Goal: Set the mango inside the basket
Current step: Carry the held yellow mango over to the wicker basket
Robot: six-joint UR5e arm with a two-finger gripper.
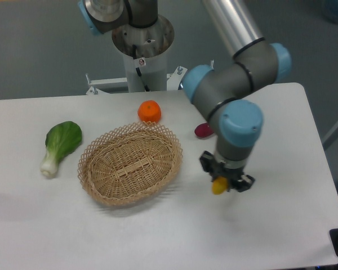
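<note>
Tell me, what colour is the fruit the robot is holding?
Yellow-orange; the mango shows in the fixed camera view.

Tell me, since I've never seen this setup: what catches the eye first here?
The big grey arm with blue joints reaches over the white table, its pincer shut on a yellow mango just right of the basket. That empty wicker basket sits mid-table. Around it lie an orange behind, a bok choy at left, and a sweet potato half hidden by the arm.
</note>
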